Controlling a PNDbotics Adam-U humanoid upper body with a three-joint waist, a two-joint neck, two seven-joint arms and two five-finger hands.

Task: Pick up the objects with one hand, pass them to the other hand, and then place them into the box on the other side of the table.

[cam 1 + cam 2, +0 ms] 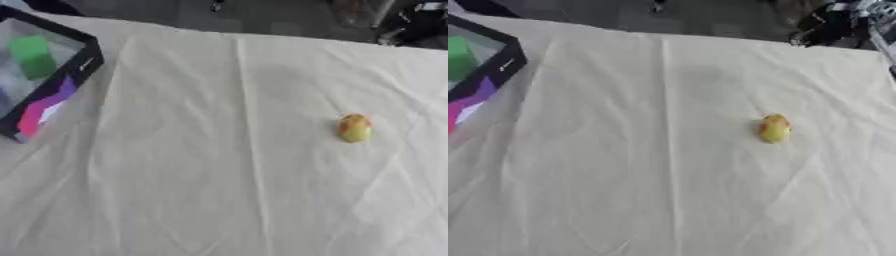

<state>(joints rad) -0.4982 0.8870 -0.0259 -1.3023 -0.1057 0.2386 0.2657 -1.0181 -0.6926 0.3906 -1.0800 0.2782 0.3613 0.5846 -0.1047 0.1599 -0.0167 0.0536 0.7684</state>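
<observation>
Left eye view shows the bench (219, 190) under a creased white cloth, with the right hand partly in sight at the top right of both views, though the state of either hand cannot be told. The box (52, 95), black-rimmed with a pink and purple side, sits at the bench's far left corner and holds a green block (31, 56). The fruit (354, 128), small, yellow with a reddish blush, lies alone on the right half of the bench, well apart from the box.

The step in hand looks like the first pick. Since the fruit lies to the right and the box to the left, the right hand is best placed to take it, then pass it over mid-bench to the left hand for the drop.

The fruit is slightly oblong. Its long axis runs roughly from left to right. Fingers closing across its short width should keep it from rolling.
</observation>
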